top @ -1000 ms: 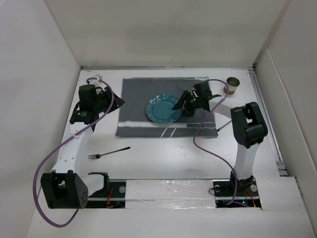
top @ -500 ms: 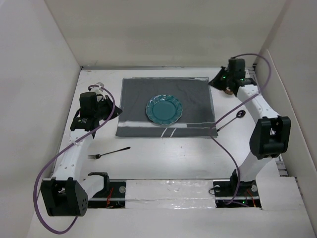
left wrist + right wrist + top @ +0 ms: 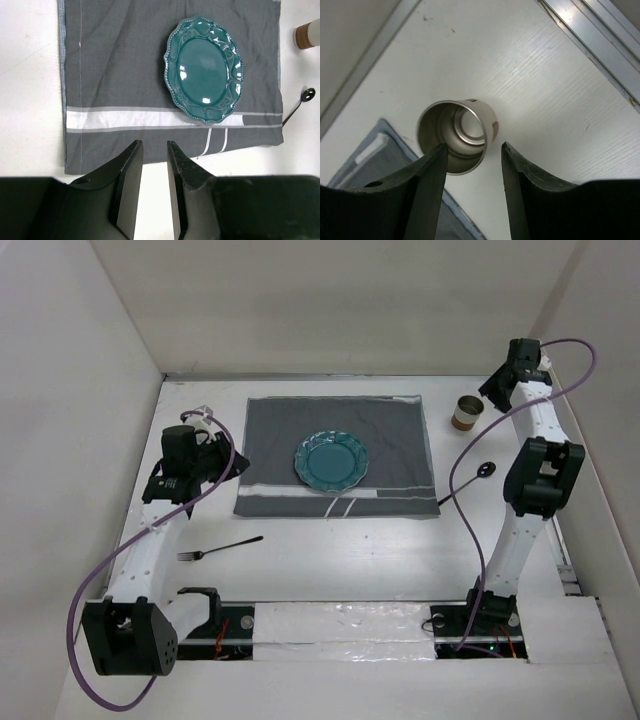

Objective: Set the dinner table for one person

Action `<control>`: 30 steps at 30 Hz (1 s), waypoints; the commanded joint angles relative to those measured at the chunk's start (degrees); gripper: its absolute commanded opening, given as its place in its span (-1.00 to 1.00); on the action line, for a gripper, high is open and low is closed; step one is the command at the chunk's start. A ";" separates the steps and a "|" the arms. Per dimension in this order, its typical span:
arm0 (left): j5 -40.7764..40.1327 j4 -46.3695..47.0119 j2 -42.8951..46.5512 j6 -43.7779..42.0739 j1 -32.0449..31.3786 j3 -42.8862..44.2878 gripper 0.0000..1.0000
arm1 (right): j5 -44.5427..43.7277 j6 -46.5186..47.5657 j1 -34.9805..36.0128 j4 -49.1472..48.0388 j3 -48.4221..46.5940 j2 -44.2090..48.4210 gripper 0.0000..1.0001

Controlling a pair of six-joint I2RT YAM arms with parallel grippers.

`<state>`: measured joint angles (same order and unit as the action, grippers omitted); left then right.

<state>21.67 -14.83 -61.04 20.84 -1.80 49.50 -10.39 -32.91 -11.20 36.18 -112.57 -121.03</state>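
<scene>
The dinner table point(image 3: 330, 565) is the white surface. A dark grey striped mat point(image 3: 400, 440) lies at its centre with a teal plate point(image 3: 331, 460) on it. A metal cup point(image 3: 468, 412) stands right of the mat at the back. A black spoon point(image 3: 470, 480) lies off the mat's right edge and a fork point(image 3: 220, 547) lies at front left. My right gripper point(image 3: 497, 388) hovers open and empty just above the cup point(image 3: 456, 136), its fingers point(image 3: 520, 185) apart. My left gripper point(image 3: 232, 462) is slightly open and empty, left of the mat point(image 3: 125, 60), looking at the plate point(image 3: 204, 70).
White walls enclose the table on the left, back and right. A metal rail point(image 3: 600, 45) runs along the right edge near the cup. The cup point(image 3: 307, 35) and spoon point(image 3: 299, 104) show at the right of the left wrist view.
My right arm swung from over the plate's right side to the far right corner, above the cup. The left arm has hardly moved.
</scene>
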 commanded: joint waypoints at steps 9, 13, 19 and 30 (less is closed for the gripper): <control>1.88 1.03 -6.28 -0.80 -0.31 2.89 -0.58 | 2.22 3.46 -0.66 4.16 -6.34 -6.49 -0.45; 2.15 1.21 -7.69 -0.63 -0.31 3.33 -0.59 | 3.36 3.20 -0.66 2.75 -4.68 -6.23 -0.70; 2.23 1.73 -8.57 -0.62 -0.31 3.06 -0.60 | 3.63 3.37 -0.66 2.58 -4.85 -6.50 -1.00; 2.24 1.38 -8.40 -0.63 -0.31 3.24 -0.61 | 3.10 6.01 5.83 -0.77 -4.85 2.47 -1.00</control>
<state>22.92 -14.76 -69.69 20.64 -1.87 50.30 -7.33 -28.67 -8.69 39.46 -115.55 -125.21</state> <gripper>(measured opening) 0.196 0.026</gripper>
